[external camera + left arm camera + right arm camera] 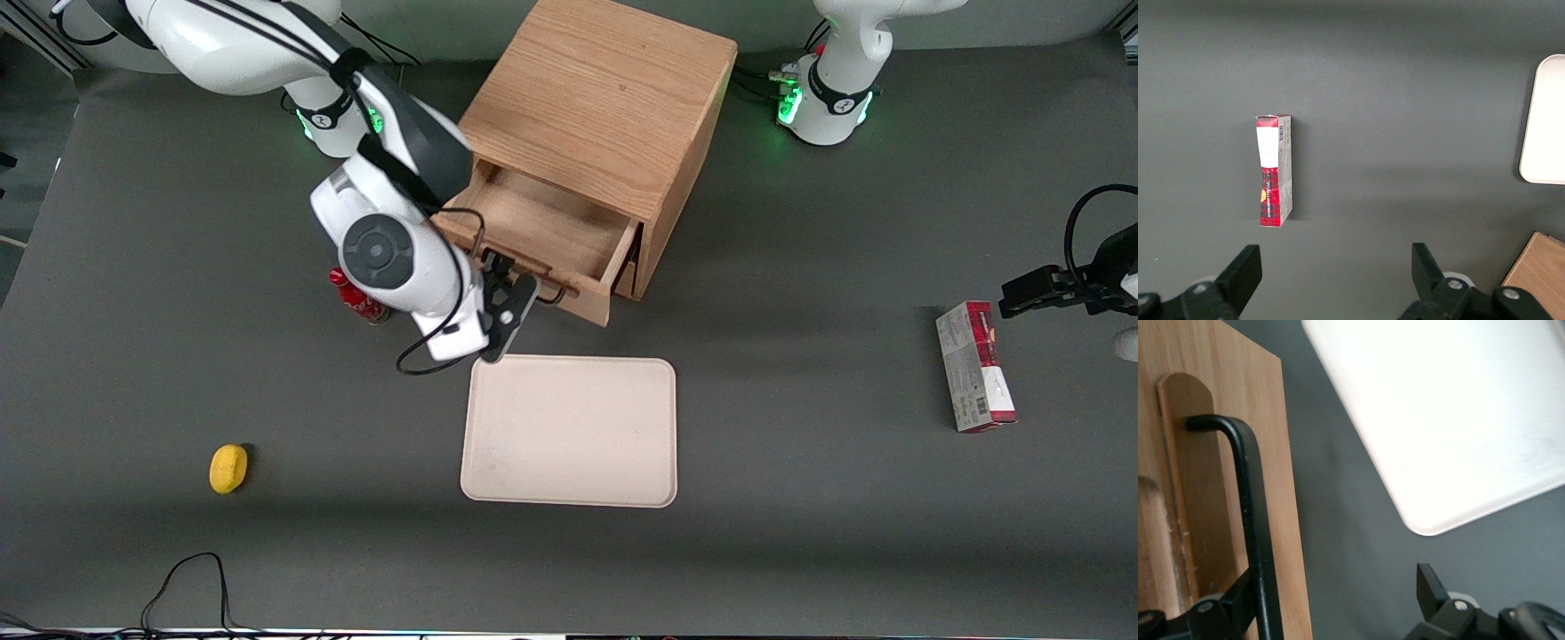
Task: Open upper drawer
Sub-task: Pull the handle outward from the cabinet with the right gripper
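So I've got the tool (508, 307) spread at the black wire handle (1251, 513), one finger (1228, 610) against it, the upper drawer (542, 240) pulled well out of the oak cabinet (605, 116) toward the tray (570, 431).

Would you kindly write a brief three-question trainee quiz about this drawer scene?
1. True or false: the upper drawer is pulled out of the oak cabinet.
2. What lies on the table nearer the front camera than the drawer? A) tray B) bowl C) mug
3. Where is the gripper?

Key: 1 true; 2 A; 3 at the drawer's black wire handle, jaws open around it.
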`<control>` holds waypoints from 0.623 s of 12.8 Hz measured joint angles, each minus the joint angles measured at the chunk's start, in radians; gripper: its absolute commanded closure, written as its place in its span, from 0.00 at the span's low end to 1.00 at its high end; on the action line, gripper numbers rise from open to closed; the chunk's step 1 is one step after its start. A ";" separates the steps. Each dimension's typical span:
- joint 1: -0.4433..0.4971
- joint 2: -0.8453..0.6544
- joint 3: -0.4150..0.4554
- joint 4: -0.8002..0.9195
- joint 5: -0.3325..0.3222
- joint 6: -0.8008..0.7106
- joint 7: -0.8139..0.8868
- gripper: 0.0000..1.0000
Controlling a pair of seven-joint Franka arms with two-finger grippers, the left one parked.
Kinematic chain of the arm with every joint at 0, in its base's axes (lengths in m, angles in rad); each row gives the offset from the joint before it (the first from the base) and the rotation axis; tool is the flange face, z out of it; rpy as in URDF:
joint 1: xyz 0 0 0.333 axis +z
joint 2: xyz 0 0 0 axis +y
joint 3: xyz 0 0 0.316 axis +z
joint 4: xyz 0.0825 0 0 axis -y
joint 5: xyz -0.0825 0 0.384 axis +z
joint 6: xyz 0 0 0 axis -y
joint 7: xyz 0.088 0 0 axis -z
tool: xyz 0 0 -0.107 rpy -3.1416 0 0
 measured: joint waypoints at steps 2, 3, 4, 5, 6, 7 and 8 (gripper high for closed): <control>-0.002 0.016 -0.031 0.042 -0.001 0.000 -0.001 0.00; -0.001 0.022 -0.049 0.062 -0.001 0.000 -0.001 0.00; -0.002 0.030 -0.066 0.081 -0.001 0.000 -0.001 0.00; -0.002 0.039 -0.077 0.098 -0.001 0.000 -0.002 0.00; -0.002 0.048 -0.081 0.111 -0.001 0.000 -0.002 0.00; -0.002 0.056 -0.082 0.123 -0.001 0.000 -0.002 0.00; -0.002 0.062 -0.082 0.132 -0.001 -0.001 -0.002 0.00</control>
